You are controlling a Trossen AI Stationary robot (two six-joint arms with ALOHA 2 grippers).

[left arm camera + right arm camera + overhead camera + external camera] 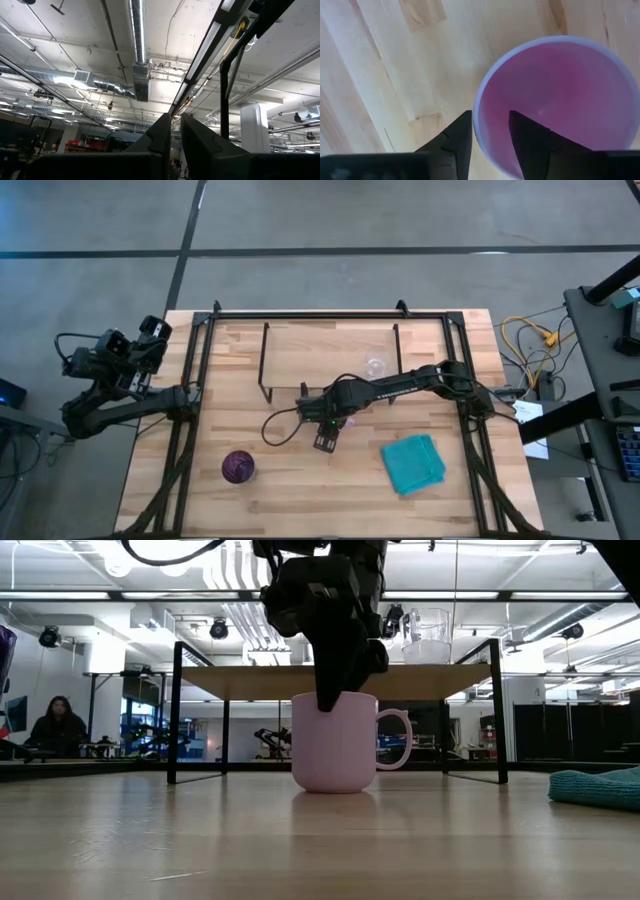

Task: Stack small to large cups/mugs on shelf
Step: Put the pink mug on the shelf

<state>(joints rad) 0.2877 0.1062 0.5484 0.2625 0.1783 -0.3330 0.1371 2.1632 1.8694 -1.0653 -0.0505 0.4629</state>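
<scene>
The light pink mug (335, 745) stands upright on the table in front of the shelf (250, 682), its handle toward the table's right. My right gripper (490, 117) hangs over it, pointing down, open. One finger is inside the mug (560, 100) and one outside. The tiny clear glass cup (375, 365) stands on the shelf's wooden board (425, 637). The dark purple tumbler (238, 467) stands upright near the table's near-left part. My left gripper (176, 122) waits beyond the table's left edge (150, 330), shut, pointing at the ceiling. My right gripper straddles the mug's rim (476, 116) from above, on the side away from the handle. A gap shows between the inner finger (530, 137) and the wall. Whether the outer finger (457, 137) touches the wall, I cannot tell. The mug's base is on the table.
A teal cloth (413, 463) lies folded on the table's near-right part. Black frame rails (190, 430) run along the left, right and far sides. A cable (280, 425) loops above the table left of the right gripper. A person (58, 725) sits in the room behind.
</scene>
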